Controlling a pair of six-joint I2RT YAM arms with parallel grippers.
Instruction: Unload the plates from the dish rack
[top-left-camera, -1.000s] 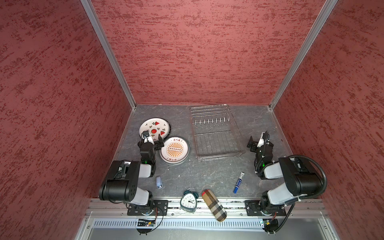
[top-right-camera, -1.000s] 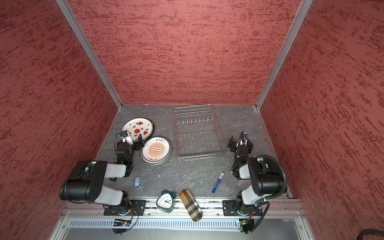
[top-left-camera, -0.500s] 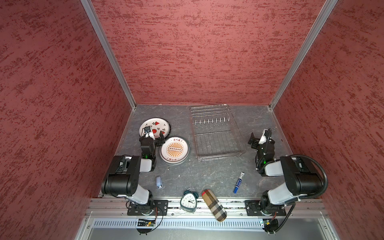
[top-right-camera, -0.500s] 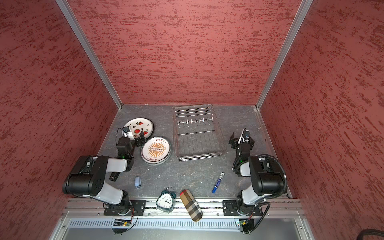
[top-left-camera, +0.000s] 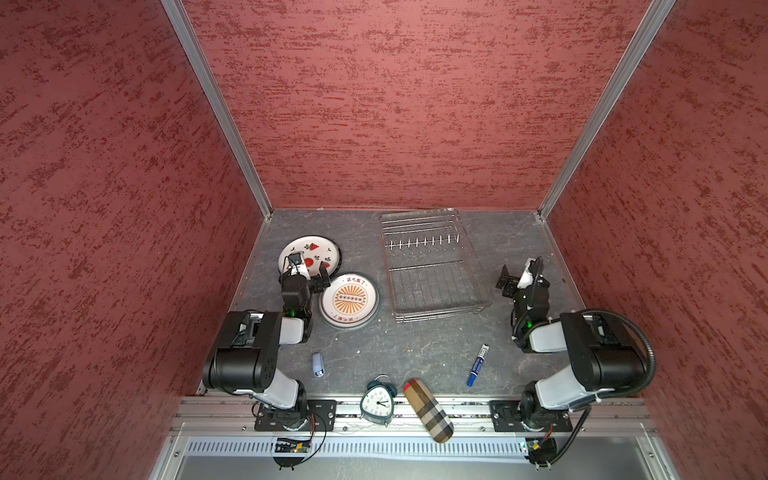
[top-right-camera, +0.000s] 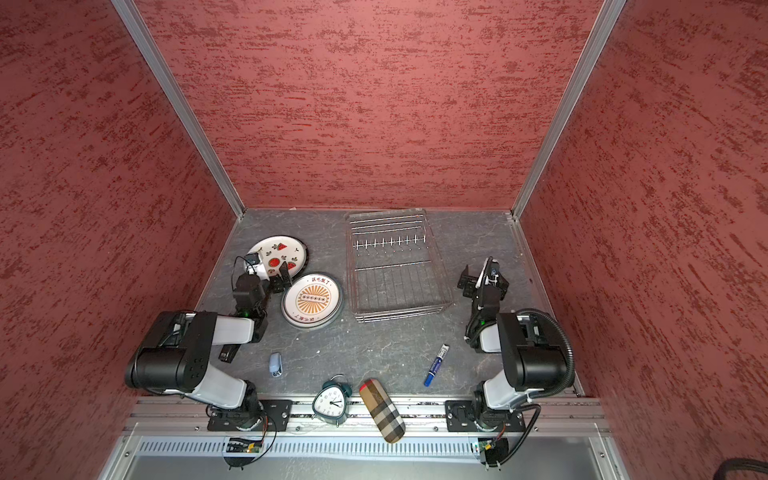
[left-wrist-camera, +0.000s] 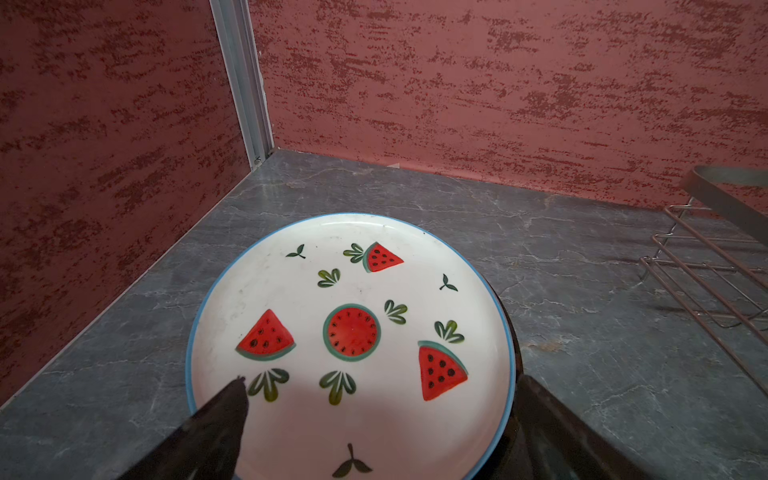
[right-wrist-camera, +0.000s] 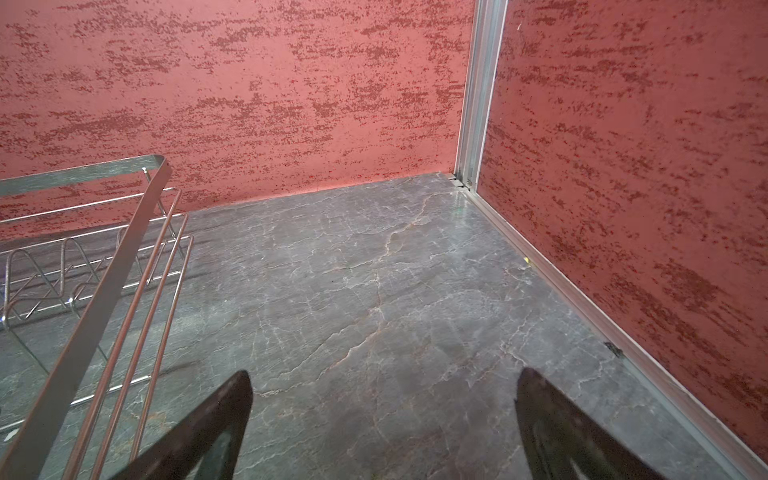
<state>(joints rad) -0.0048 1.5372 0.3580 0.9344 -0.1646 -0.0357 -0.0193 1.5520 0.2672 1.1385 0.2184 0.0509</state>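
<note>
The dish rack stands empty at the back middle of the table in both top views. Two plates lie flat to its left: a watermelon plate and, nearer, an orange sunburst plate. My left gripper hovers open over the watermelon plate's near edge. In the left wrist view that plate fills the space ahead of the gripper, with a dark rim showing under it. My right gripper is open over bare table, right of the rack.
Along the front edge sit a green alarm clock, a plaid case, a blue marker and a small grey-blue object. Red walls close in the table on three sides. The rack's corner shows in the left wrist view.
My left gripper has drifted a little farther back over the watermelon plate. The right gripper has hardly moved. Both stay open, and the plates and rack are where they were.
</note>
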